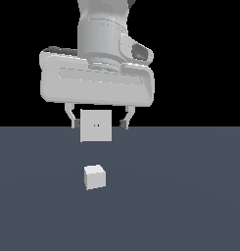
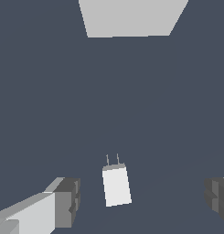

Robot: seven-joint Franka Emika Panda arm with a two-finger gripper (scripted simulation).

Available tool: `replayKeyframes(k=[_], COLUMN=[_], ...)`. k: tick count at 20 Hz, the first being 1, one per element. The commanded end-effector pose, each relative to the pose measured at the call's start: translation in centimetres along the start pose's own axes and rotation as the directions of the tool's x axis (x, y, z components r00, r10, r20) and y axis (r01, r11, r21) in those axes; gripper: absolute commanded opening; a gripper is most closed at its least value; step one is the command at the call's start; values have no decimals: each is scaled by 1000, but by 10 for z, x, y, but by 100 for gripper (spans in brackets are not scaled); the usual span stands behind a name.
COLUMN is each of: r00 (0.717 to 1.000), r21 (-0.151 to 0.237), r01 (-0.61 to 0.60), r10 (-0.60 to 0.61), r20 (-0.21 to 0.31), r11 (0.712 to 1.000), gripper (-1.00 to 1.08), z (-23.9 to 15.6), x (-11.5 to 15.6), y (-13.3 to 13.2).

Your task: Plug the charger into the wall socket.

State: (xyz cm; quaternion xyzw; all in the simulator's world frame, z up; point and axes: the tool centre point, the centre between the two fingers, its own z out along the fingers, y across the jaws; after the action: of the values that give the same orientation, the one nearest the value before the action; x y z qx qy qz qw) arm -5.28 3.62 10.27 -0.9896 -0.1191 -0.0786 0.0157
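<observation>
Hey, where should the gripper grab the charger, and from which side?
Grip the charger across its two long flat sides, coming from above. Its prongs point toward the wall socket, so keep that end free. The gripper is still well above it, open.

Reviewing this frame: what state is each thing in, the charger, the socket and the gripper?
Charger: lying free on the floor, not gripped, two prongs visible on one end.
Socket: upright, nothing plugged in.
Gripper: open, empty, fingers well above the charger without touching it.
</observation>
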Motion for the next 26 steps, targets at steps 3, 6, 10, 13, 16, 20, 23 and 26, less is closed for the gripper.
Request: replayKeyframes(k=[3, 6, 10, 13, 16, 20, 23, 26], r00=[998, 994, 990, 987, 984, 984, 984, 984], r21=[5, 7, 9, 10, 11, 11, 11, 11], r01=[57, 87, 117, 134, 143, 147, 146, 146], r10=[-57, -86, -116, -132, -142, -145, -144, -144], r20=[-41, -63, -85, -96, -104, -106, -104, -104], r11=[998, 996, 993, 991, 990, 989, 989, 989], gripper=[100, 100, 100, 100, 100, 100, 100, 100], z=[13, 20, 28, 32, 35, 36, 37, 42], x=[-13, -19, -26, -29, -31, -32, -32, -33], y=[-6, -9, -12, -14, -14, -14, -14, -14])
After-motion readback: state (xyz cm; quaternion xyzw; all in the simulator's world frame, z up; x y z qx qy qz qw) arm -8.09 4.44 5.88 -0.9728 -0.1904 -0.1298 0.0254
